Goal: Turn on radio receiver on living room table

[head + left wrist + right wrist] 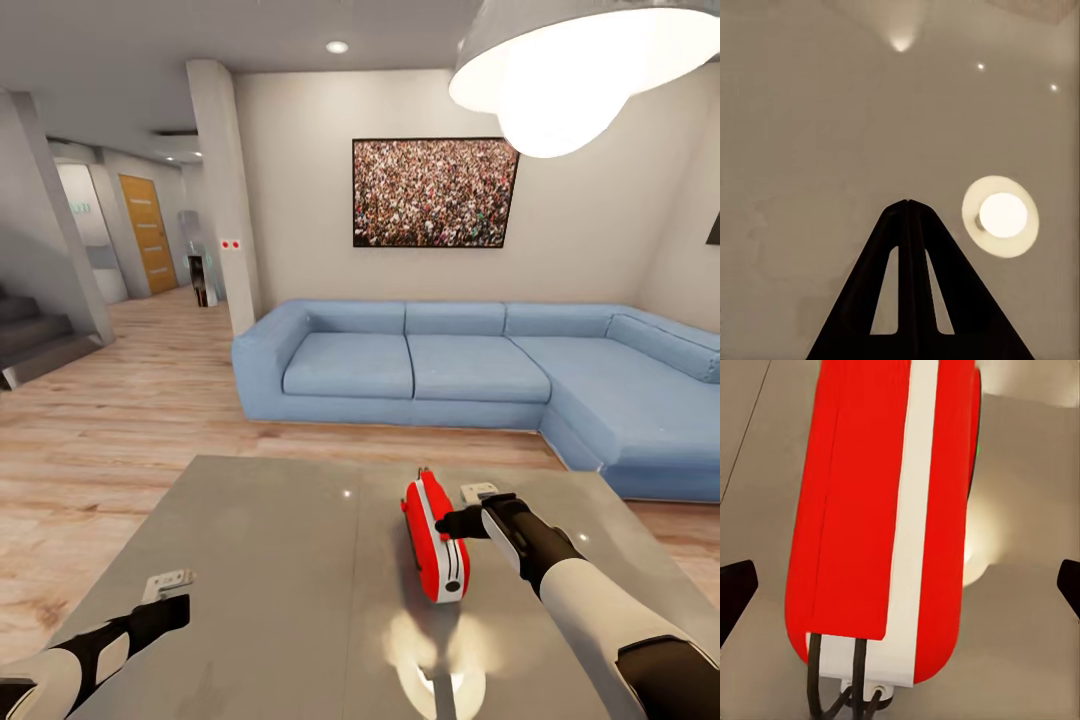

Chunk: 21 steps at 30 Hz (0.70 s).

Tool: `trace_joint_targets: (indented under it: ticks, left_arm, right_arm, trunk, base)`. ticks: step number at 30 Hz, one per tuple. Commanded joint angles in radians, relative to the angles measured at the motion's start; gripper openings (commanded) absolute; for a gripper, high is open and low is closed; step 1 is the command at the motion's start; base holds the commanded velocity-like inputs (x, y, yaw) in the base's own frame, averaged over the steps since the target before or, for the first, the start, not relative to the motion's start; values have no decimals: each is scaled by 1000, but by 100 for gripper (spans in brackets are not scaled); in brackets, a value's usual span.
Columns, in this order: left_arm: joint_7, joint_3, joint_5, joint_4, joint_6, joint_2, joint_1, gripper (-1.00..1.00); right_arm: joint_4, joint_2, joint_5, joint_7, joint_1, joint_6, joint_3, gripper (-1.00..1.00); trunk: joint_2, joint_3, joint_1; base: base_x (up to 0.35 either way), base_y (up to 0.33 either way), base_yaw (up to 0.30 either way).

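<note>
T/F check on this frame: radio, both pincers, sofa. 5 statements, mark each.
1. The radio stands on edge on the table. True.
2. The right pincer is shut on the radio. False: in the right wrist view its fingertips sit wide apart, open on either side of the radio.
3. The left pincer is shut, holding nothing. True.
4. The sofa is red. False: it is light blue.
5. The radio lies on the floor. False: it is on the table.
</note>
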<state>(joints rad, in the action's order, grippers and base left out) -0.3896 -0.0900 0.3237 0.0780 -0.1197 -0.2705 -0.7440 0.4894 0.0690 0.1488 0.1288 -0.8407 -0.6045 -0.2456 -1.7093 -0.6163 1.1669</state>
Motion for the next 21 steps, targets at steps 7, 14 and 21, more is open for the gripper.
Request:
trace_joint_targets:
  ticks: [7,14,21]
  left_arm:
    - [0,0,0,0,0,1,0,-100]
    - [0,-1,0,0,0,-2,0,-100]
    - [0,-1,0,0,0,3,0,-100]
  right_arm:
    - [0,0,-2,-1,0,0,0,100]
    - [0,0,-3,-2,0,0,0,100]
    - [0,0,-3,-4,0,0,0,100]
  trunk:
    - [49,22,-27]
    - [98,44,-54]
    - [147,66,-81]
  base:
    - [0,0,0]
    - [0,0,0]
    - [-66,0,0]
